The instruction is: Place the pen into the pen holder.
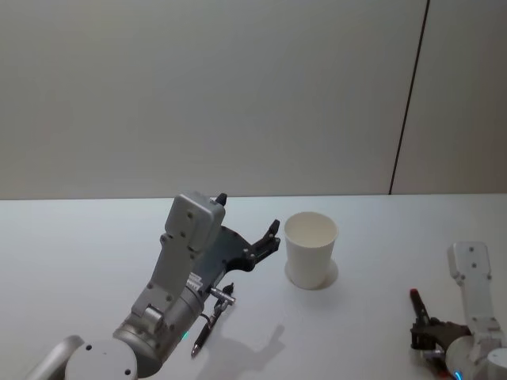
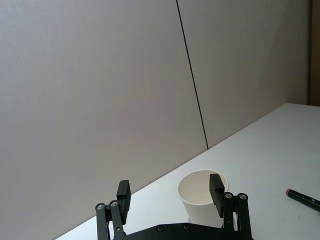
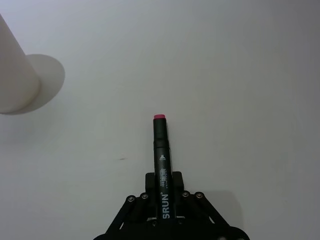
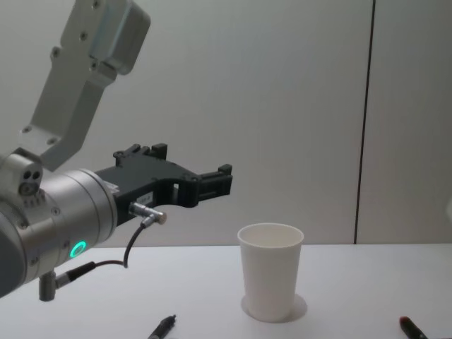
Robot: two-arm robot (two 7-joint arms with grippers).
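Observation:
The pen [image 3: 161,145] is a black marker with a red end, low over the table at the front right. My right gripper [image 3: 164,181] is shut on its barrel, red end [image 1: 413,295] pointing away from me. In the chest view that red end [image 4: 406,324] shows at table level. The pen holder [image 1: 310,249] is a white paper cup standing upright in the middle of the table, left of the pen. My left gripper [image 1: 252,220] hangs open and empty above the table just left of the cup. The left wrist view shows the cup [image 2: 200,192] beyond its spread fingers [image 2: 216,186].
A second, all-black pen [image 1: 207,324] lies on the table under my left arm, also seen low in the chest view as a black pen [image 4: 162,327]. The white table [image 1: 380,229] runs back to a grey wall.

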